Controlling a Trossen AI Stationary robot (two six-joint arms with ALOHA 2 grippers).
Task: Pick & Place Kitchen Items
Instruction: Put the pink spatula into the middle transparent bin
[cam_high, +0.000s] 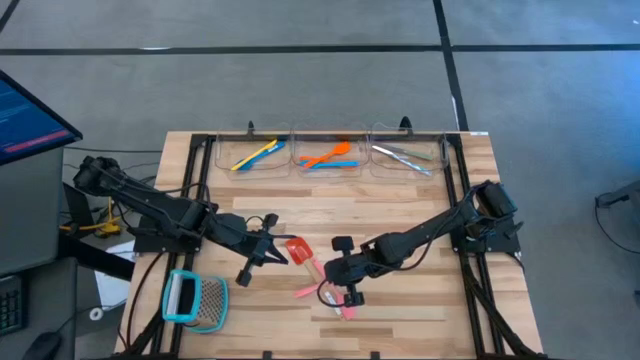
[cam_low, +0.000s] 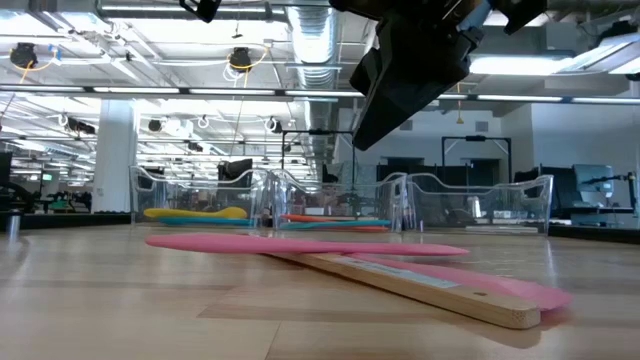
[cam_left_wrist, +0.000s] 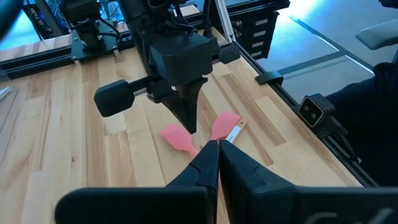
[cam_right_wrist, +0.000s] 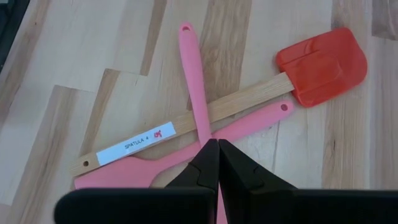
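Two dark arms reach in over the wooden table (cam_high: 400, 215), and both have their fingers pressed together with nothing between them. The right gripper (cam_right_wrist: 217, 152) hangs directly above a small pile near the middle of the table's near half: a red-headed spatula (cam_right_wrist: 320, 65) with a wooden handle bearing a white label, and two pink utensils (cam_right_wrist: 193, 81) crossing it. In the right wrist view one slim pink handle lies over the wooden handle, while a second pink piece (cam_right_wrist: 249, 124) with a hole in its end runs beneath it; the closed fingertips sit just above the point where they cross. From the low view, the pink pieces and the wooden handle (cam_low: 420, 285) lie flat on the boards with the right arm's body overhead. The left gripper (cam_left_wrist: 214, 155), also closed and empty, is just to the left of the pile, pointing toward it and the other arm. Along the far edge stand three clear bins (cam_high: 330, 155): the left one holds yellow and blue utensils (cam_high: 255, 155), the middle one orange and blue utensils (cam_high: 328, 157), the right one silvery metal pieces (cam_high: 405, 157). At the near left of the table, apart from the rest, lies a teal-framed mesh tool (cam_high: 195, 300).
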